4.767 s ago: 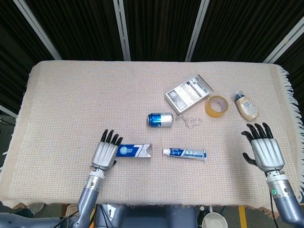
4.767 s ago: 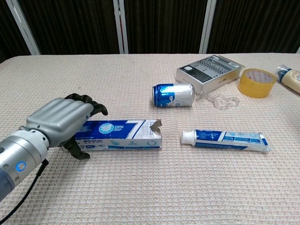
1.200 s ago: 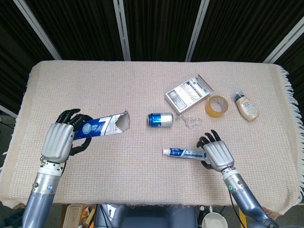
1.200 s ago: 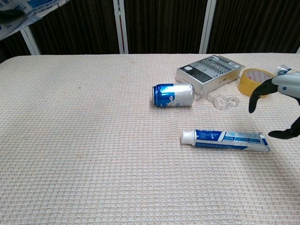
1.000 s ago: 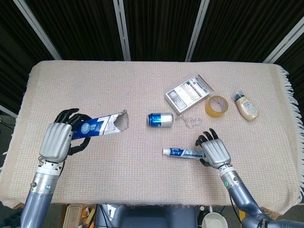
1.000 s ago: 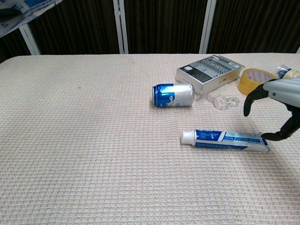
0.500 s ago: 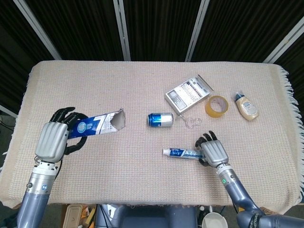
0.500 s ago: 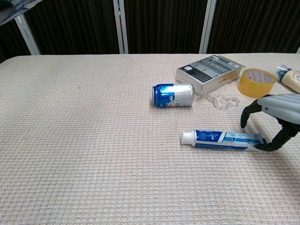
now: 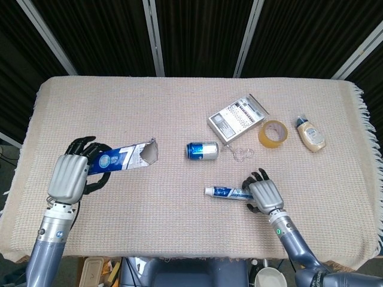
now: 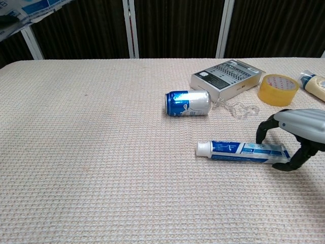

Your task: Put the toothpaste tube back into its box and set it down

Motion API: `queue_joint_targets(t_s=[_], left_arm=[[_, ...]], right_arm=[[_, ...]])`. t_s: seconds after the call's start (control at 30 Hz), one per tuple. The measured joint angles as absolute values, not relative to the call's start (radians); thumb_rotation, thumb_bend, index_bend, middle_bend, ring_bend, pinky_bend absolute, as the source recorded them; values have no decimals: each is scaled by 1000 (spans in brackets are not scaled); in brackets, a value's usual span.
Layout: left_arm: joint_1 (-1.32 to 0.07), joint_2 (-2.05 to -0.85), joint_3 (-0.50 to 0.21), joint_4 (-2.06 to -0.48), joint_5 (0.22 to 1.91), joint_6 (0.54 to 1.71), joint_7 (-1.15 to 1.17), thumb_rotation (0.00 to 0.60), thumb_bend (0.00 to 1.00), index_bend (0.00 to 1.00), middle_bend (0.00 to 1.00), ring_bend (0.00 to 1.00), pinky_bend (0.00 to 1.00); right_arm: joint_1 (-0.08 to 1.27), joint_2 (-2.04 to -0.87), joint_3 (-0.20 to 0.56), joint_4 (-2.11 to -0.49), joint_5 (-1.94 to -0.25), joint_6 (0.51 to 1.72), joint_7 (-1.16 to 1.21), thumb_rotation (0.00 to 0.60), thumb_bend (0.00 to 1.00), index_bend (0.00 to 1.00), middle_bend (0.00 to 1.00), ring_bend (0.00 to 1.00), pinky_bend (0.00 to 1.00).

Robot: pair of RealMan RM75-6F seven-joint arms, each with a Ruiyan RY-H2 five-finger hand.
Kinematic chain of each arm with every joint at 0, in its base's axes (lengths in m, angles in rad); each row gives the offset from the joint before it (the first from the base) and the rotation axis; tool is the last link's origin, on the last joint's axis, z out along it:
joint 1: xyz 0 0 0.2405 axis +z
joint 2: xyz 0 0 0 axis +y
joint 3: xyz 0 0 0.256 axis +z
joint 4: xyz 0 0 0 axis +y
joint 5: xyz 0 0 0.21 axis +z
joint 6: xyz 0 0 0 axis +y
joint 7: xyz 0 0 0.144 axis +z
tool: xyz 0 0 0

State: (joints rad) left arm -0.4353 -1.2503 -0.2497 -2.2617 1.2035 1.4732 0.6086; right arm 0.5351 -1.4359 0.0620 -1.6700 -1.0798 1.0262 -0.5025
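The blue and white toothpaste tube [image 9: 230,192] lies flat on the cloth, cap to the left, also seen in the chest view [image 10: 238,151]. My right hand [image 9: 263,194] arches over its tail end [image 10: 297,133]; its fingertips [image 10: 262,133] come down on the far side and the thumb on the near side, with a gap still showing around the tube. My left hand [image 9: 69,176] holds the toothpaste box [image 9: 122,158] lifted above the table, its torn open end pointing right. In the chest view only the box [image 10: 30,9] shows, at the top left corner.
A blue can [image 9: 201,150] lies on its side beyond the tube. Behind it are a grey patterned carton [image 9: 237,117], a clear chain [image 9: 241,154], a yellow tape roll [image 9: 273,133] and a small bottle [image 9: 310,133]. The woven cloth [image 9: 179,239] covers the table.
My right hand has slid left and lowered until its fingers straddle the tube's tail. My left hand has picked the box up off the table.
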Motion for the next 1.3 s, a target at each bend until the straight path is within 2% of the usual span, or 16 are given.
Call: queue_joint_targets(t_s=[0.3, 0.57, 0.77, 1.03, 1.3], left_arm=[[-434, -1240, -250, -2251, 1200, 1479, 590, 600, 382, 348, 355, 175, 168], [-423, -1217, -247, -2245, 1196, 1483, 557, 600, 382, 351, 355, 175, 168], [-420, -1216, -239, -2244, 1209, 1484, 548, 600, 382, 355, 356, 175, 168], [-415, -1211, -230, -2244, 1227, 1482, 527, 600, 382, 356, 356, 175, 169], [-402, -1207, -209, -2220, 1275, 1462, 411, 600, 382, 363, 362, 175, 168]], right_arm=[[575, -1486, 86, -1651, -1031, 1022, -561, 600, 271, 434, 407, 153, 0], [582, -1463, 91, -1669, -1001, 1027, -574, 600, 271, 452, 464, 173, 0], [577, -1443, 80, -1679, -993, 1032, -564, 600, 277, 534, 529, 220, 0], [569, -1433, 72, -1679, -1044, 1062, -544, 600, 377, 591, 606, 274, 0], [554, -1391, 82, -1747, -1176, 1140, -504, 600, 419, 592, 610, 275, 0]])
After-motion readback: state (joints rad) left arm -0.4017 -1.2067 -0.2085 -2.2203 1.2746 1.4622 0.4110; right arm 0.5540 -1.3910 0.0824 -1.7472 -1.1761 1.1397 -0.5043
